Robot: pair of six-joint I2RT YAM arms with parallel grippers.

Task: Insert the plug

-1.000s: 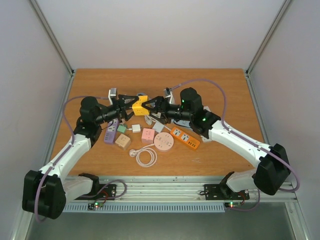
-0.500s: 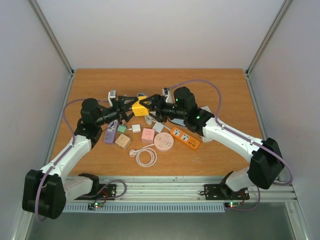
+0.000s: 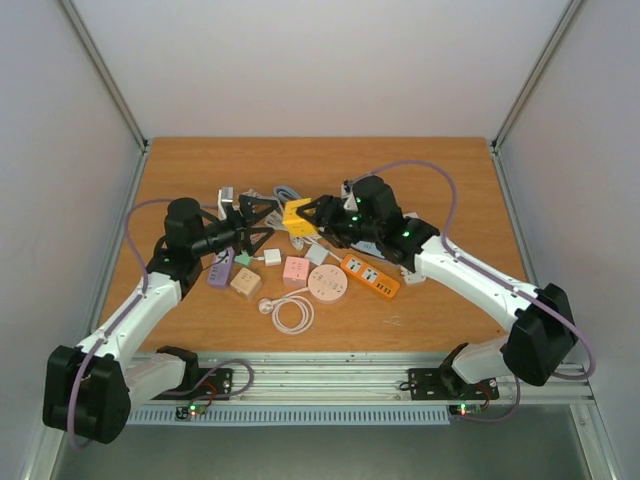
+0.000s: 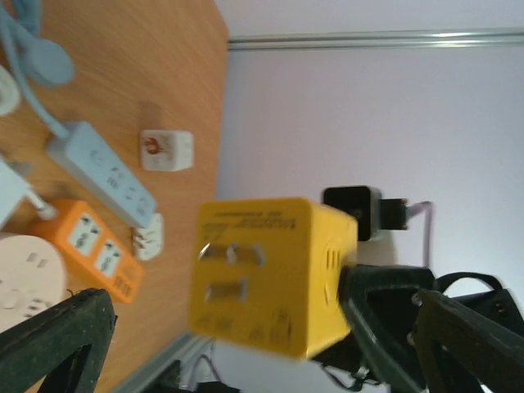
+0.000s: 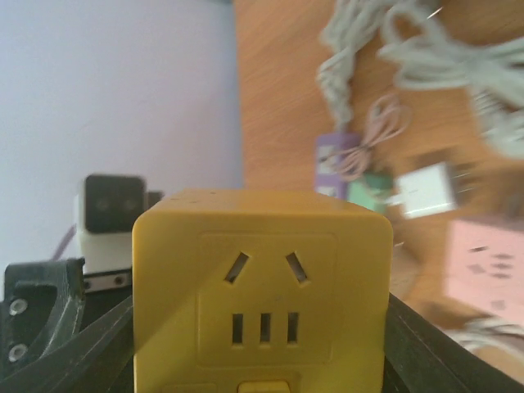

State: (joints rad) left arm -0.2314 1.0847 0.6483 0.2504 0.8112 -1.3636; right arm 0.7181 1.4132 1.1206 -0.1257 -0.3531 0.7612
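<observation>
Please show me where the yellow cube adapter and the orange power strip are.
yellow plastic cube adapter (image 5: 264, 286), right wrist view, on its socket face.
orange rectangular plastic power strip (image 3: 370, 276), top external view, on the middle of its top face.

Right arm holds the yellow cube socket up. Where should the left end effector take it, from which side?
Probably by the two flat side faces of the yellow cube socket that the right end effector leaves bare, near the pronged face. Come from the left: the prongs face the open left end effector, and flat parallel faces suit it.
</observation>
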